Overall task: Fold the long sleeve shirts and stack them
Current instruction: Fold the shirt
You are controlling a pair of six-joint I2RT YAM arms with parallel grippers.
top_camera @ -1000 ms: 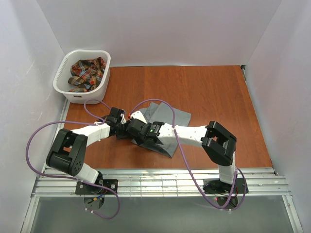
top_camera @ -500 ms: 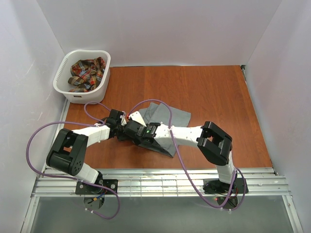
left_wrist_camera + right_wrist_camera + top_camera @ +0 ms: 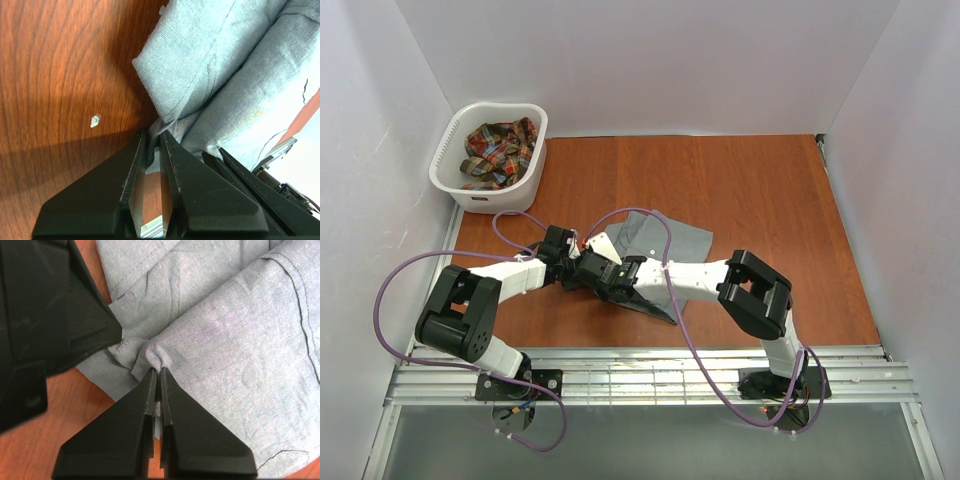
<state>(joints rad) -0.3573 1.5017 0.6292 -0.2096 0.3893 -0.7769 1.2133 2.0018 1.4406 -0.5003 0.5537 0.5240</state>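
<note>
While the right claw is pressed together on a small pucker of the grey shirt, with cloth bunched right at its tips, the left claw just beside it has its fingers nearly together, pinching an edge of the same shirt. Beyond both claws the rest of the grey shirt lies rumpled and only partly gathered on the worktop, not in a neat rectangle. Well apart, far past the left claw, the plaid shirt sits crumpled in the white basket. I judge the task to be early: the grey shirt's fold is unfinished, the plaid shirt is neither taken out nor folded, and nothing is stacked.
</note>
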